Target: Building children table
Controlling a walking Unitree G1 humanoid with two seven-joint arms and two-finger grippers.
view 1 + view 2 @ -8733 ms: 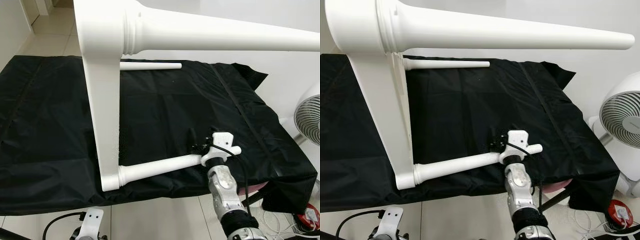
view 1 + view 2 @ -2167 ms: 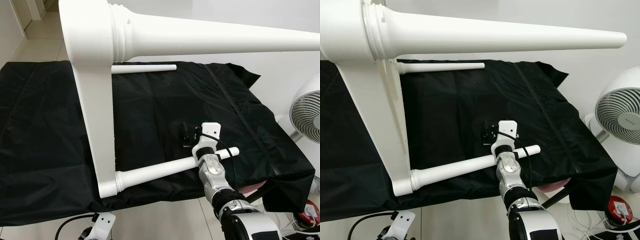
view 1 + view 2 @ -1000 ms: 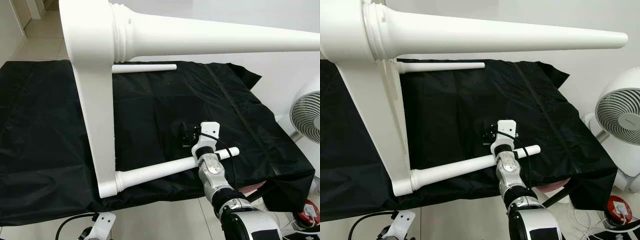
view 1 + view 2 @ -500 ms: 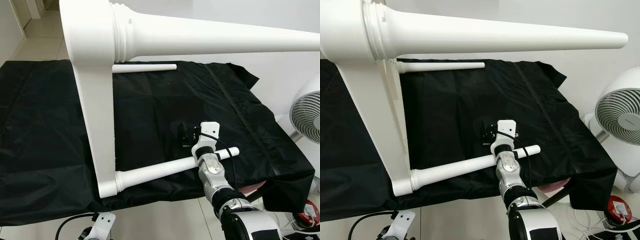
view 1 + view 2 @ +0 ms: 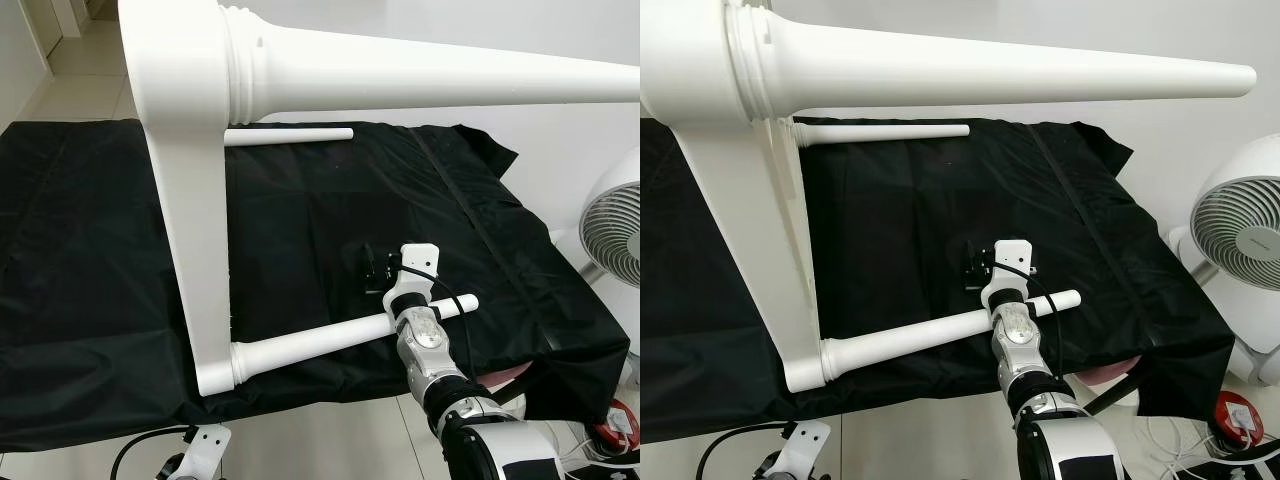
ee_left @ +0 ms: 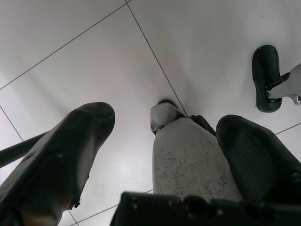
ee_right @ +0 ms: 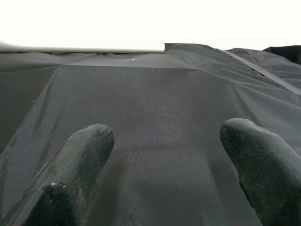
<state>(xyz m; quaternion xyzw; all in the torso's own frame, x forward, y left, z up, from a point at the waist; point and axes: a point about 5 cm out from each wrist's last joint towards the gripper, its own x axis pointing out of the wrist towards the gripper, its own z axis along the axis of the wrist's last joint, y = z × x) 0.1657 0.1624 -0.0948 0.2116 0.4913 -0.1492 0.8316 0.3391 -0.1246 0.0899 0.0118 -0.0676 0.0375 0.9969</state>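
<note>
Black cloth (image 5: 90,250) fills frame center; children table (image 5: 190,200) on its side, left-center, three legs fitted as far as visible. Right claw (image 7: 160,165) spread wide, empty, above lower leg (image 5: 330,338) at bottom center. Left claw (image 6: 160,141) open, idle over floor.

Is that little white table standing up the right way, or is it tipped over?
Tipped over. The white table lies on the black cloth with its legs pointing sideways toward the fan.
</note>
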